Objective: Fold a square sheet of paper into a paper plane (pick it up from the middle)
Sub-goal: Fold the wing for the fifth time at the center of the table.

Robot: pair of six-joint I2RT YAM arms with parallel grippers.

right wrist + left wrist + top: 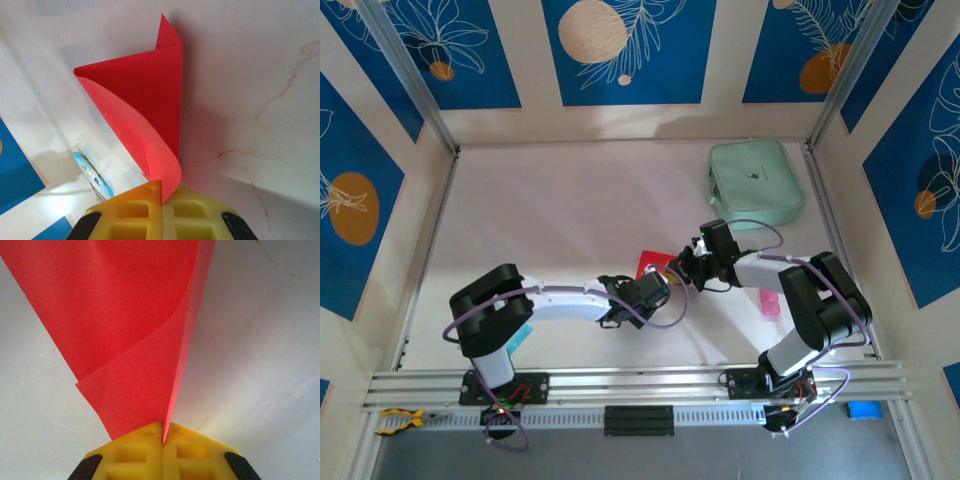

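The square sheet of paper [653,264] is bright red and partly folded, held between both grippers near the middle of the table. My left gripper [163,436] is shut on the sheet [125,330], with a pointed edge pinched between its yellow fingers [135,452]. My right gripper [162,192] is shut on a curled edge of the same sheet [145,95], which bends over on itself with a corner sticking up. From above, the left gripper [663,286] and right gripper [682,268] meet at the paper.
A mint-green pouch [755,182] lies at the back right. A pink item [771,303] lies beside the right arm. A small blue-and-white packet [92,175] lies on the table. A blue object [863,410] sits at the front right, and walls enclose the table.
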